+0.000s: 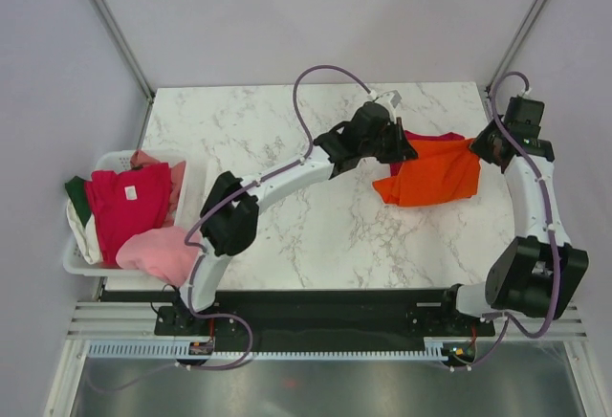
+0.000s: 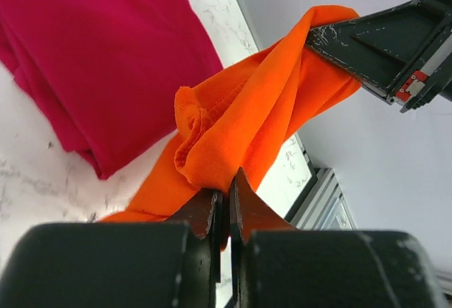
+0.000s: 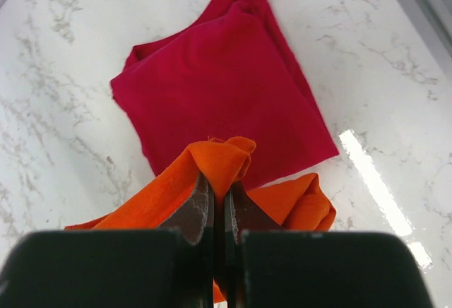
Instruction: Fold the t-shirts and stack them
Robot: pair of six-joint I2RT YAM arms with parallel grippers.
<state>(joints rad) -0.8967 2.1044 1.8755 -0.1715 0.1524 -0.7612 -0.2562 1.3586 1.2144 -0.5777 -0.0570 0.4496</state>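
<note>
The orange t-shirt [image 1: 428, 176] is held off the counter [image 1: 287, 130] by both arms. The left gripper [image 2: 224, 189] is clenched on a bunched part just below a ribbed edge, and the right gripper [image 3: 219, 184] is pinched shut on another fold of the same cloth. A folded crimson t-shirt [image 3: 226, 96] lies flat on the counter beneath and behind it. More t-shirts [image 1: 134, 211] are heaped in the white basket [image 1: 78, 262]. The orange one is judged to be at the stacking step. Next, the cloth needs to be lowered flat onto the crimson t-shirt and let go.
</note>
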